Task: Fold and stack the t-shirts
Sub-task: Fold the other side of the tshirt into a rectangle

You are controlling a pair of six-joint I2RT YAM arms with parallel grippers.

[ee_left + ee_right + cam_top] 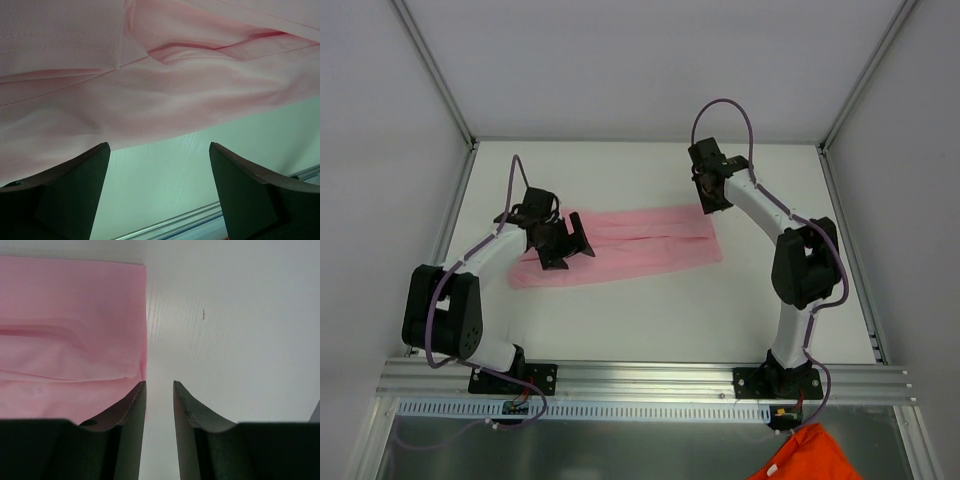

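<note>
The pink t-shirt [640, 245] lies folded into a long strip across the tabletop [650, 320], between the two arms. The left arm bends at the elbow, its pincer [159, 146] low over the strip's left end, jaws wide apart and empty. The right arm reaches forward, its pincer [159, 385] pointing down at the strip's right edge, jaws narrowly apart, holding nothing.

A robotics lab: white enclosure walls [650, 60] (aluminium rail [640, 375] edging the table [650, 320]).
</note>
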